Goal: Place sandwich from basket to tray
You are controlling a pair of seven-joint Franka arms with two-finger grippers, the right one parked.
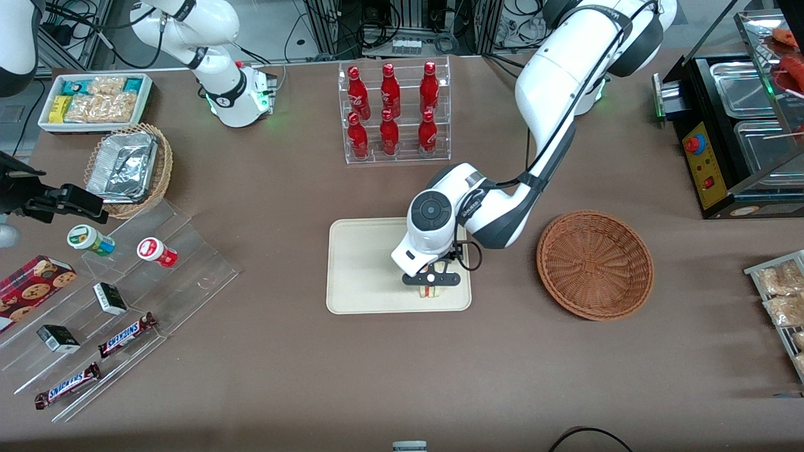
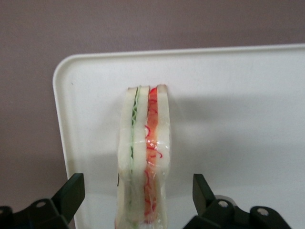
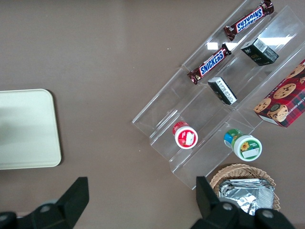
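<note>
I have my hand [image 1: 431, 280] over the right part of the tray [image 1: 358, 263], fingers spread wide and not touching the sandwich [image 2: 144, 157]. It stands on the tray. The basket [image 1: 594, 263] is empty. Next, I think, lift straight up.

Lab mock shop, cabling [image 1: 408, 25], stocked snacks [image 1: 94, 99]

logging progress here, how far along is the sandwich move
Nearly finished. Done: the basket is empty and the sandwich stands on its edge on the tray, in the tray's right part as seen from the front camera. In hand: the end effector hangs over the sandwich with its fingers open and clear of the bread on both sides. Left: lifting the arm away.
</note>
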